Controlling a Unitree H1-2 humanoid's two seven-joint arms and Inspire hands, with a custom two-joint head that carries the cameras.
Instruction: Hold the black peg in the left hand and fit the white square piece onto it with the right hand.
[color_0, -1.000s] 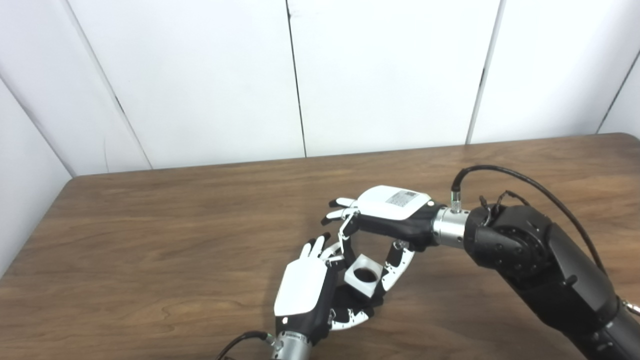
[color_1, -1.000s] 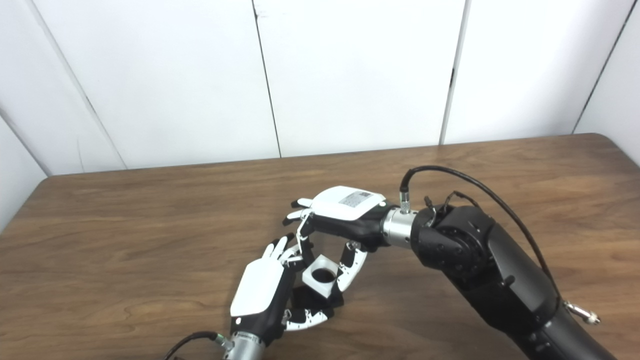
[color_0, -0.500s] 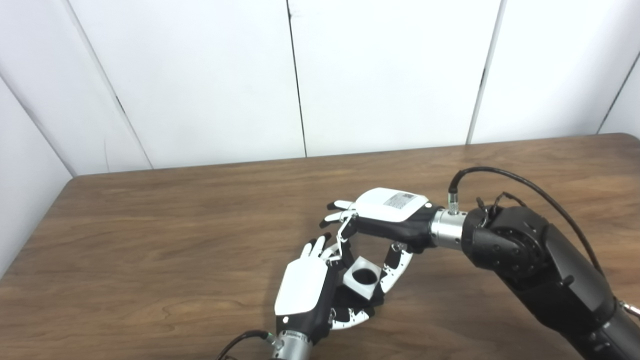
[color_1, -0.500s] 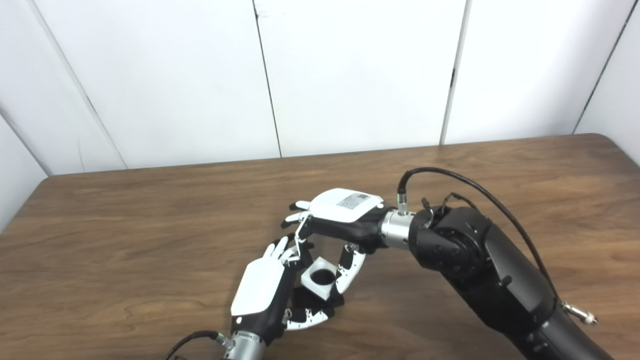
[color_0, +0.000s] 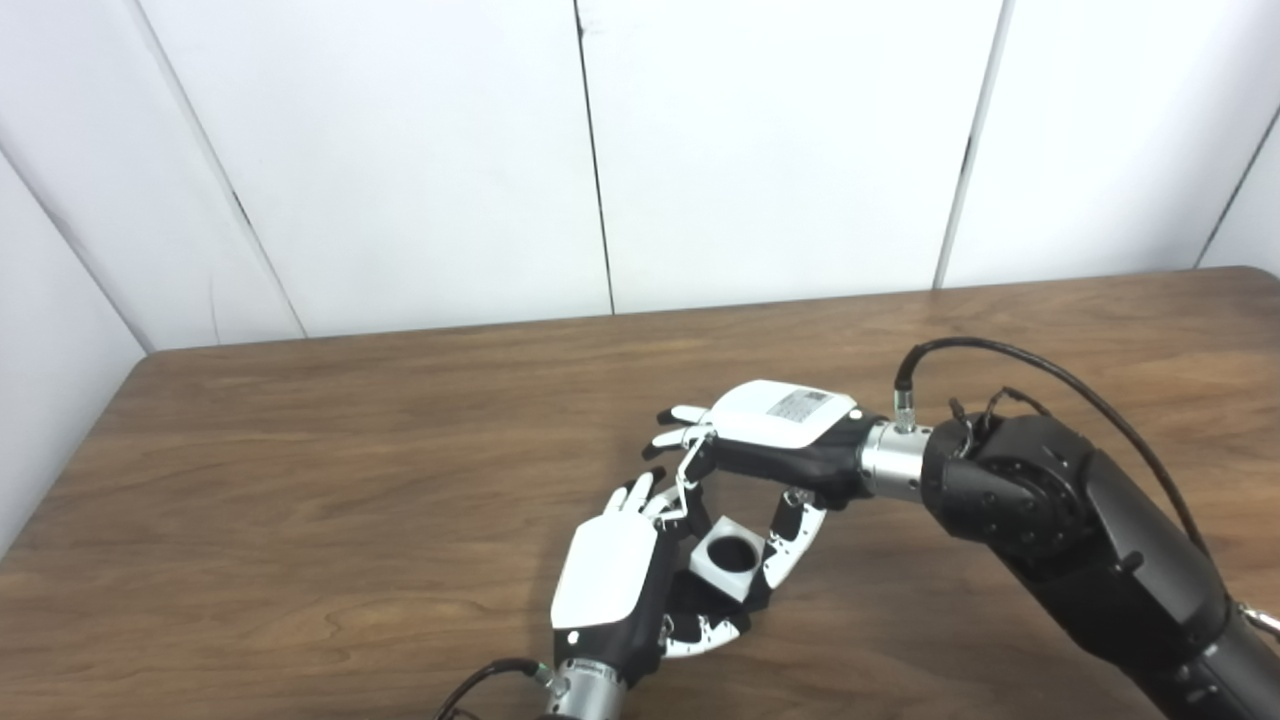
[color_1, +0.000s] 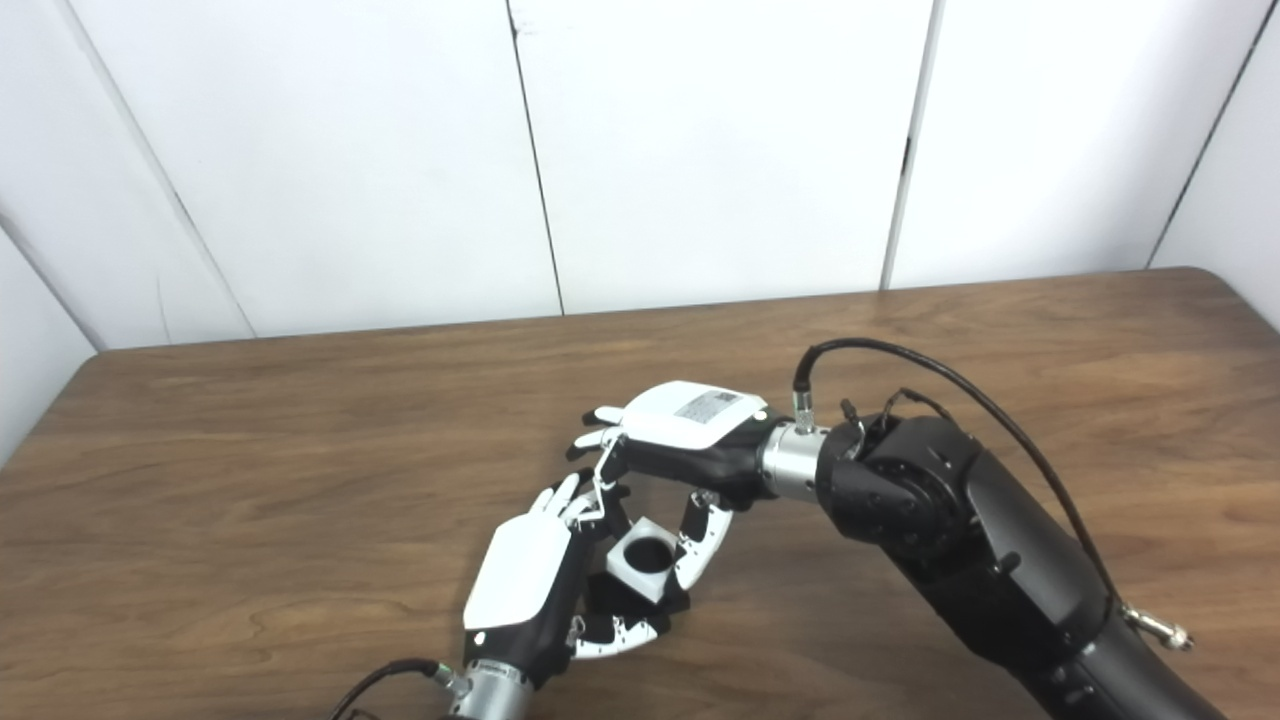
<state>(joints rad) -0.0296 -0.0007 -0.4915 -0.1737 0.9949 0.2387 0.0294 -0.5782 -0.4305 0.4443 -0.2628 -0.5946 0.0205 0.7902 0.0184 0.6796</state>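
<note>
The white square piece has a round dark hole in its top face. My right hand reaches in from the right and pinches the piece between a finger and thumb from above. My left hand rises from the bottom edge, its fingers curled around something black under the piece. That black thing is the peg; only a dark patch shows between the fingers. The piece sits right over the left palm, touching or nearly touching the peg; I cannot tell how deep it sits.
A brown wooden table fills the lower view, backed by white wall panels. The right forearm with its black cable crosses the table's right side. The table's left edge is near a wall corner.
My right hand has sunk a little with the white piece, bringing it lower and closer into my left hand. The left hand has stayed in place.
</note>
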